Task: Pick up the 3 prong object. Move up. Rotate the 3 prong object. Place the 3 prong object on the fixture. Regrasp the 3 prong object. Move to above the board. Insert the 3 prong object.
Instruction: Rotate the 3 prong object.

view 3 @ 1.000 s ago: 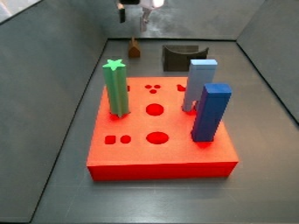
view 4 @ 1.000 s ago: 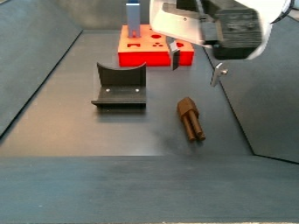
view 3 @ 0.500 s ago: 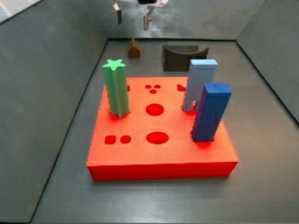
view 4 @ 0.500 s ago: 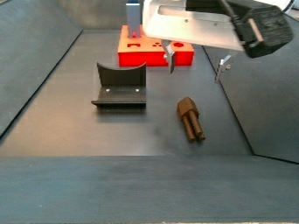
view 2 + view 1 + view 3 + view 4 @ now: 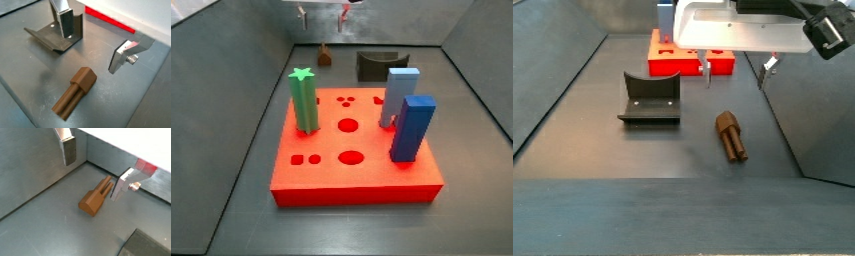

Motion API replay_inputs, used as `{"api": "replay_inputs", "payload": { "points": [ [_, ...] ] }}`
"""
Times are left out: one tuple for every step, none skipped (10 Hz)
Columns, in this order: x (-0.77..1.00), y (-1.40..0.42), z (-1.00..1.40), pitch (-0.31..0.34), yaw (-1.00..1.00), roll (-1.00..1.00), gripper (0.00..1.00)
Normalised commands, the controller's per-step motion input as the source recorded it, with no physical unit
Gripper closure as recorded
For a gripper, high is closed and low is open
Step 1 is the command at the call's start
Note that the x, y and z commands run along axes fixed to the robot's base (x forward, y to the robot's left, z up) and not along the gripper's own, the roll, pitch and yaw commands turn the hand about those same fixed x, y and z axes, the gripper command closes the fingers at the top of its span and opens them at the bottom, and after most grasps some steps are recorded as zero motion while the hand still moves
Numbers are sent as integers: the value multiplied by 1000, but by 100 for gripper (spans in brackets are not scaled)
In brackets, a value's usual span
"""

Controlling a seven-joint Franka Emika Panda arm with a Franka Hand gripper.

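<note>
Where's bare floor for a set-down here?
Bare floor: in front of the fixture and 3 prong object, and between them. Crowded: the board with its pegs, and under the open tool above the object.

Hand (image 5: 323, 13), seemingly empty, above 3 prong object (image 5: 325, 56).

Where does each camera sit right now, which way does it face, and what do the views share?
Wrist view: looks down past the open gripper at the 3 prong object lying on the floor.
Wrist view: looks down at the same piece, with the fixture and a strip of the board beyond.
Side view: from the board's near end toward the far wall; gripper at the top.
Side view: from the opposite end; the gripper hangs above the floor.
Shared: both side views show board, fixture and piece.
</note>
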Motion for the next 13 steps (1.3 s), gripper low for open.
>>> {"api": "replay_inputs", "payload": {
  "points": [
    [31,4,-28,-49,258,11,0],
    [0,0,-1000,0,0,0,0],
    [6,1,-1000,-11,-64,1,0],
    [16,2,-1000,-29,-59,-3,0],
    [20,6,-1000,-34,-44,-16,0],
    [26,6,-1000,-38,-37,-23,0],
    [33,8,-1000,-34,-23,-40,0],
    [46,11,-1000,-35,-13,-52,0],
    [51,10,-844,-33,-1,-68,0],
    [51,10,-759,-34,3,-74,0],
    [49,10,-596,-39,10,-85,0],
    [44,9,-440,-45,15,-95,0],
    [41,10,-327,-49,17,-100,0]
  ]
}}
